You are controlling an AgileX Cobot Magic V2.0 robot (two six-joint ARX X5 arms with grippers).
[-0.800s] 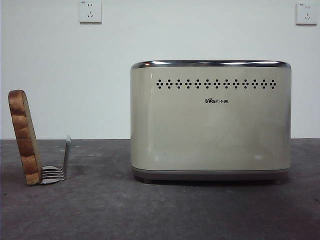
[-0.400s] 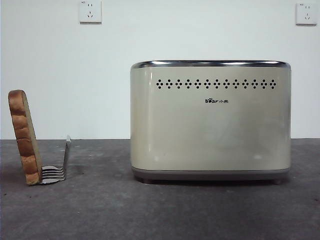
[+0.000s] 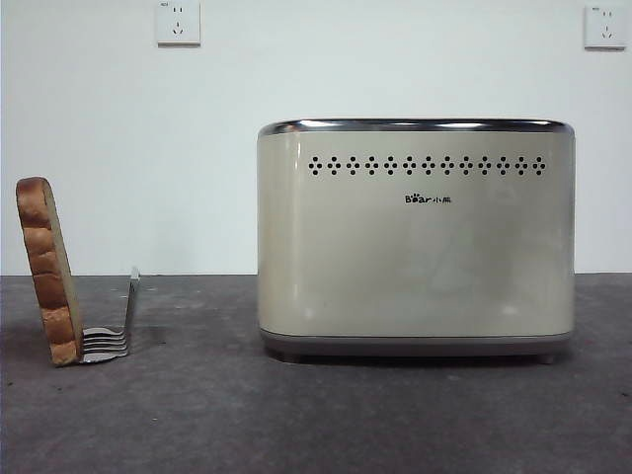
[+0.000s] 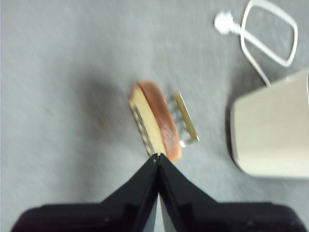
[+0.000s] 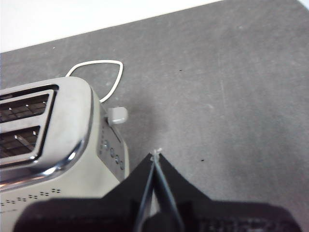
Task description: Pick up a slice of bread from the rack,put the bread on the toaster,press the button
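far left of front frame: slice of bread (image 3: 47, 272), upright, tilted slightly, lower edge seated in rack (image 3: 111, 331) on dark table (image 3: 316, 415); centre to right: toaster (image 3: 415, 237), cream, chrome rim, standing well apart from rack; upper corners: two wall sockets (image 3: 178, 22); left wrist frame: left gripper (image 4: 158, 156) pressed closed, empty, above bread; right wrist frame: right gripper (image 5: 155, 154) pressed closed, empty, beside toaster lever (image 5: 117, 115), white cord (image 5: 96, 72) behind

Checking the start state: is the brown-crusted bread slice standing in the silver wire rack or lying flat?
Standing. The brown-crusted bread slice is on edge at the silver wire rack's end, leaning slightly away from it.
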